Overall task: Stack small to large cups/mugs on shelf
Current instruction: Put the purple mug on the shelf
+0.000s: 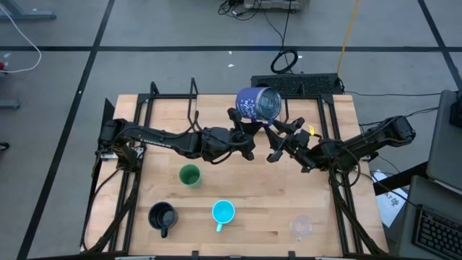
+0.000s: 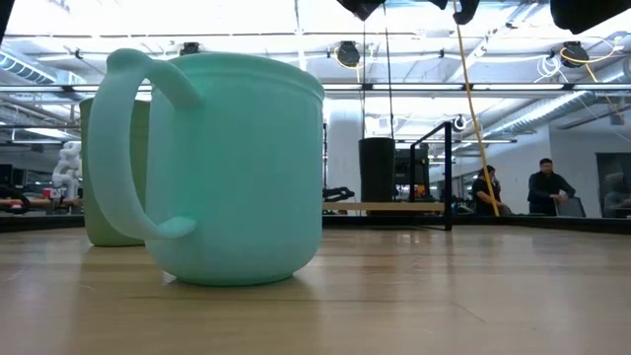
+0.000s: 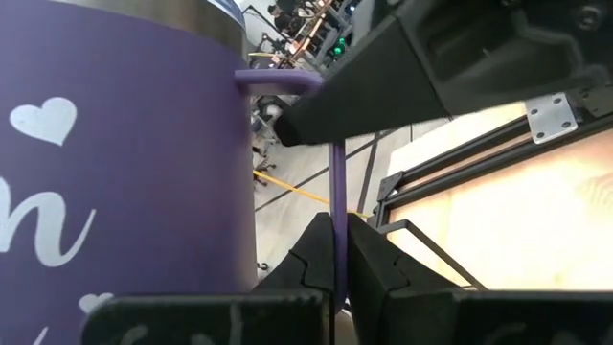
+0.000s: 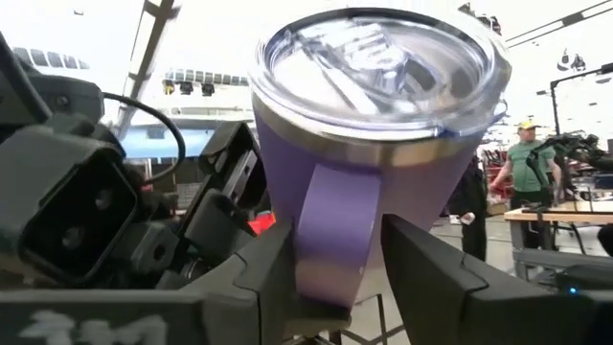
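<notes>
The blue-purple mug (image 1: 258,103) with white hearts and a clear lid (image 4: 378,57) is up in the air over the table's far middle, tilted, between both grippers. My left gripper (image 1: 240,124) (image 3: 337,261) is shut on its handle. My right gripper (image 1: 279,139) (image 4: 335,264) has the same handle between its fingers. On the near half of the table stand the green cup (image 1: 189,175), the black mug (image 1: 162,217), the cyan mug (image 1: 223,212) (image 2: 227,168) and the clear cup (image 1: 301,227). The shelf (image 2: 389,207) shows far off in the low view. No dark tumbler shows. My left gripper pinches the thin edge of the mug's handle (image 3: 337,206) between its two fingers, which lie across the handle strip. The mug is lifted clear of the table, its body beside the fingers. My right gripper has the broad face of the handle (image 4: 330,225) between its two fingers (image 4: 412,264), coming from the table's right side. The handle does not fill the gap between them. The mug rises beyond the fingers, lid end away from the gripper.
Black metal frames (image 1: 310,108) run along the table's far edge and sides. A power strip (image 1: 296,83) and cables lie on the floor beyond. People sit in the room behind (image 2: 547,187). Bare wood lies between the standing cups and the arms.
</notes>
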